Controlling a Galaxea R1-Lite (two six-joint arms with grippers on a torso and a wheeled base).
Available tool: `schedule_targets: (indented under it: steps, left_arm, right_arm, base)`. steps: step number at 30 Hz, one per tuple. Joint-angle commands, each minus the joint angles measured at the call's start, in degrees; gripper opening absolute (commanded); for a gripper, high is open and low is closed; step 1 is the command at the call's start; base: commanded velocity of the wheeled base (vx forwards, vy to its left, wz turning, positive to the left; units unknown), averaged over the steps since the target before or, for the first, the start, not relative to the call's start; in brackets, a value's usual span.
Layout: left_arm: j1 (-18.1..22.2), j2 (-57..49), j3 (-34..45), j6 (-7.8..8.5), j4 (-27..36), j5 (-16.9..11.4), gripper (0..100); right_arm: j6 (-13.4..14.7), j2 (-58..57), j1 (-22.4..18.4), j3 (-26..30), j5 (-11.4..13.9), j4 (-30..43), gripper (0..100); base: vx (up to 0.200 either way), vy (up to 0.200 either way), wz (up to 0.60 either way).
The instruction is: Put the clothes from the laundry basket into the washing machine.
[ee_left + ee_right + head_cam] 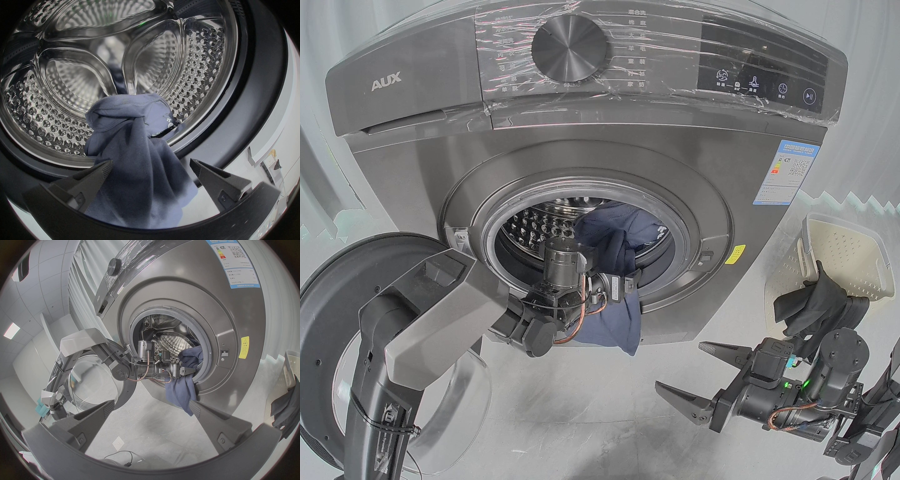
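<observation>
Navy garment [612, 244] hangs half out of the washing machine [687, 162] door opening. Left gripper [150, 162] and right gripper [679, 365] both have jaws spread.

Angular grey arm shells [444, 306], looped copper-coloured cable [580, 312] — black, pointed fingers [681, 400] with ribbed inner faces.

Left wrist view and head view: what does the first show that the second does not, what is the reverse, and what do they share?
Only the left wrist view: the back of the drum with its raised ribs. Only the head view: the laundry basket with dark clothes hanging over its edge, the open right hand, the swung-open door and the dial. Both: the navy garment draped over the opening's rim, part inside, part hanging outside, by the left hand.
</observation>
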Motion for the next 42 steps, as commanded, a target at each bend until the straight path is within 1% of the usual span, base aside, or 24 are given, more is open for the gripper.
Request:
schedule_targets:
  steps: [1, 3, 4, 12, 19, 29, 31, 36, 37, 38, 41, 42]
  left_arm:
    - [-0.04, 2.27, -0.35, 0.32, -0.4, -0.05, 100]
    - [-0.04, 2.71, -0.79, 0.32, -1.19, -0.22, 100]
    - [-0.04, 2.89, -0.88, 0.32, -1.37, -0.31, 0]
    - [0.4, 3.94, -4.57, 0.23, -1.54, -0.4, 0]
    - [1.02, 3.94, -10.11, -0.12, -1.19, 0.57, 0]
    - [3.65, 5.88, -23.64, -0.3, -0.22, 5.75, 0]
    - [4.18, 6.05, -24.17, -0.3, 0.3, 6.28, 0]
    - [4.18, 5.97, -21.8, -0.21, 0.39, 6.28, 0]
    - [4.18, 5.35, -19.34, -0.3, 0.48, 6.28, 100]
    - [4.0, 5.0, -18.54, -0.38, 0.57, 6.19, 100]
    - [3.3, 1.48, -11.69, -0.3, 1.53, 5.05, 100]
    - [2.86, -0.1, -9.32, -0.3, 2.24, 4.26, 100]
  right_arm:
    - [-0.01, -0.04, 0.02, -0.02, 0.04, -0.01, 100]
    - [-0.01, -0.12, 0.02, -0.02, 0.04, -0.01, 100]
    - [-0.01, -0.12, 0.02, -0.02, 0.04, -0.01, 100]
    - [-0.01, -0.12, 0.02, -0.11, 0.04, -0.1, 100]
    - [-0.01, -0.04, 0.02, -0.46, 0.04, -0.1, 100]
    - [-0.01, -0.04, 0.02, -0.9, 0.04, -0.1, 100]
    - [-0.01, -0.04, 0.02, -0.9, 0.04, -0.1, 100]
    - [-0.01, 0.05, 0.02, -0.9, 0.04, -0.1, 100]
    - [0.08, 0.05, 0.02, -0.9, 0.04, -0.1, 100]
    - [-0.01, 0.05, 0.02, -0.9, 0.04, -0.1, 100]
    - [0.08, 0.05, 0.02, -0.9, 0.04, -0.1, 100]
    - [-0.01, 0.05, 0.02, -0.9, 0.04, -0.1, 100]
  base:
    - [0.0, 0.0, 0.0]
    - [0.0, 0.0, 0.0]
    - [0.0, 0.0, 0.0]
    - [0.0, 0.0, 0.0]
    - [0.0, 0.0, 0.0]
    - [0.0, 0.0, 0.0]
    - [0.0, 0.0, 0.0]
    - [0.0, 0.0, 0.0]
    - [0.0, 0.0, 0.0]
    - [0.0, 0.0, 0.0]
    - [0.0, 0.0, 0.0]
    - [0.0, 0.0, 0.0]
